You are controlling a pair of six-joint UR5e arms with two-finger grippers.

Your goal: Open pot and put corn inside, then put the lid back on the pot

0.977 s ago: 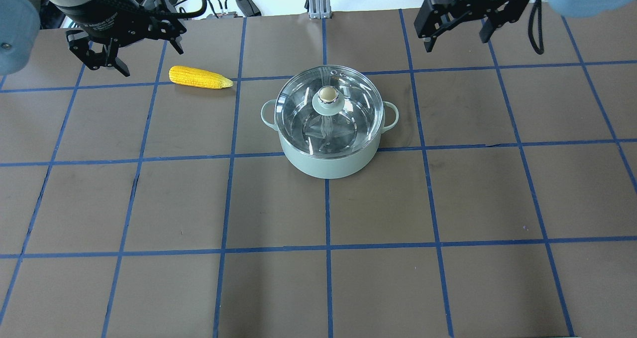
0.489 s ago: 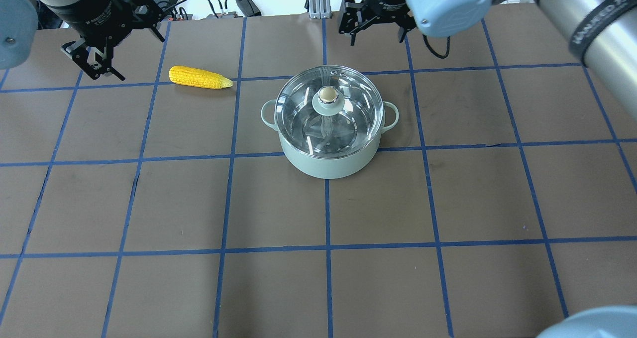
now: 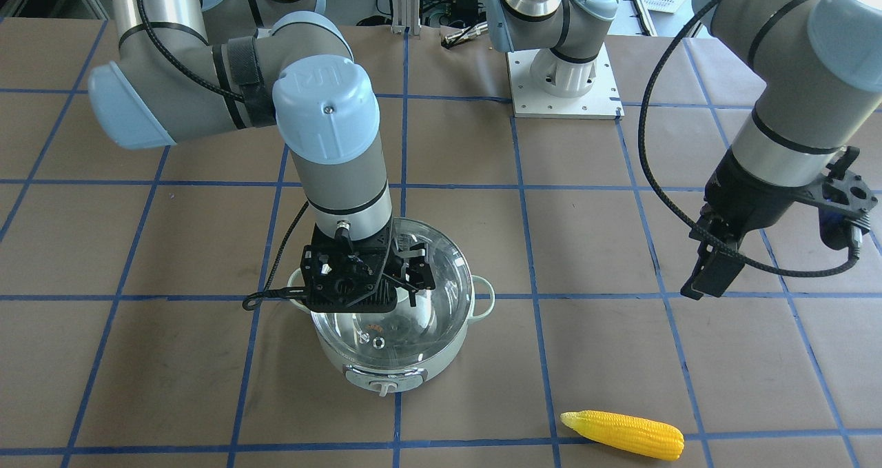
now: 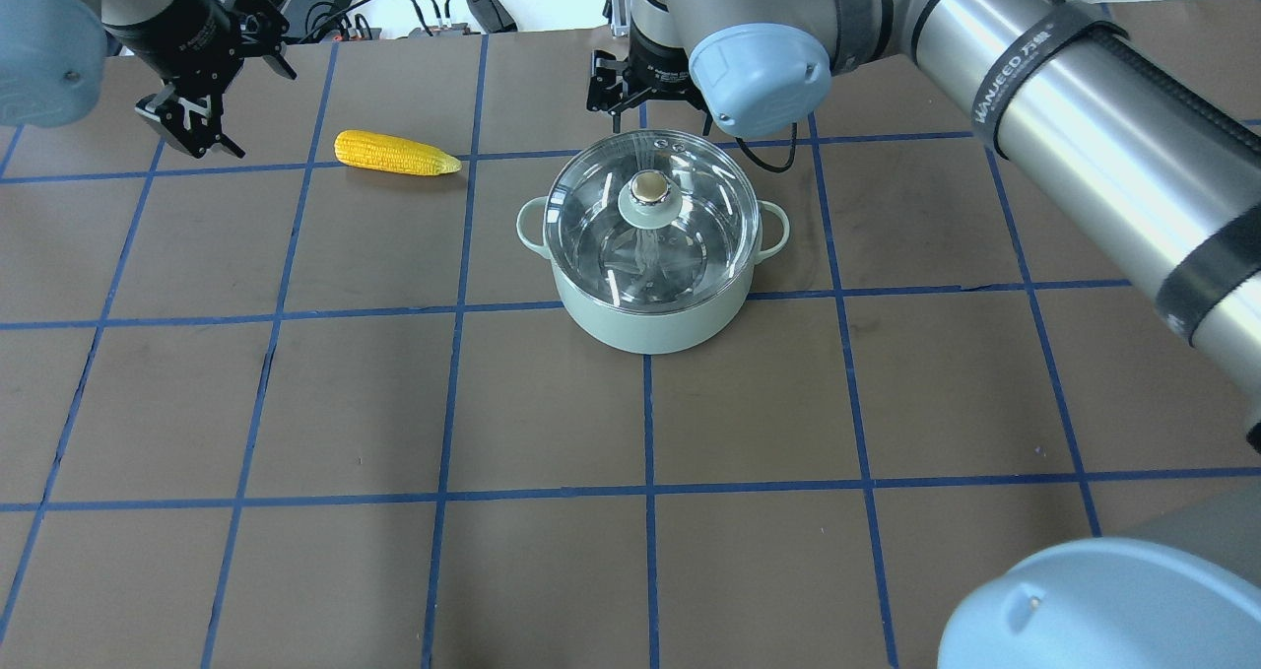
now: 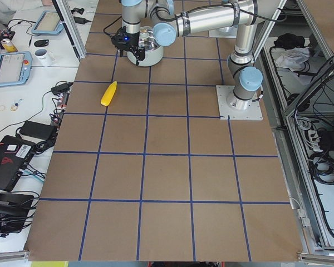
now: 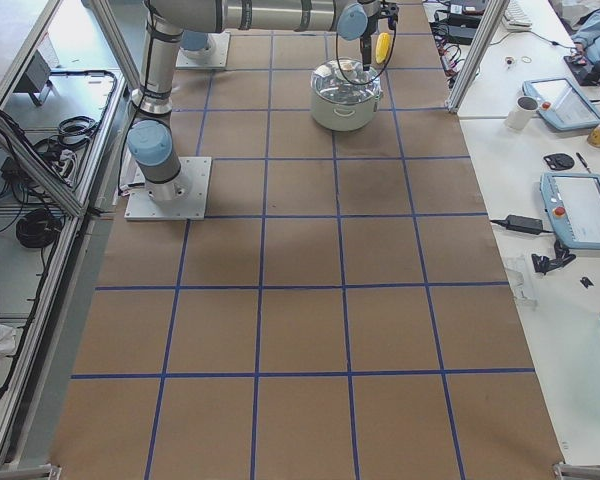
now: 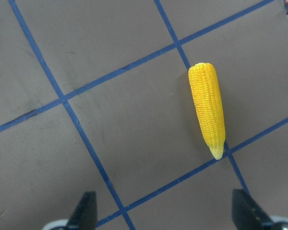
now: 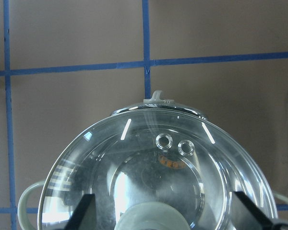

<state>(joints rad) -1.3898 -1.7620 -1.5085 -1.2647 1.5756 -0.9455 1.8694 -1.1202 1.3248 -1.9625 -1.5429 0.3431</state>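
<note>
right gripper [image 8: 165,216]: fingers [image 8: 85,213] spread wide, holding nothing. it hovers over the far half of the lid [image 4: 690,245]. lid knob [image 4: 649,188] shows at the bottom edge of the right wrist view, centred between the two fingertips, so it sits below and a bit to the near side; a short pull-in plus descent should straddle it. lid is seated on the pot [image 4: 645,329], mid-table [image 4: 887,403]

left gripper [image 7: 165,213]: also open and empty, hanging to the near-left of the corn [image 4: 396,154]. corn lies flat, left of the pot and apart from it, long axis left-right, tapered tip toward the pot, crosswise to the left fingers' closing line

right arm nearer the lid, left nearer the corn; lid has to go first
</note>
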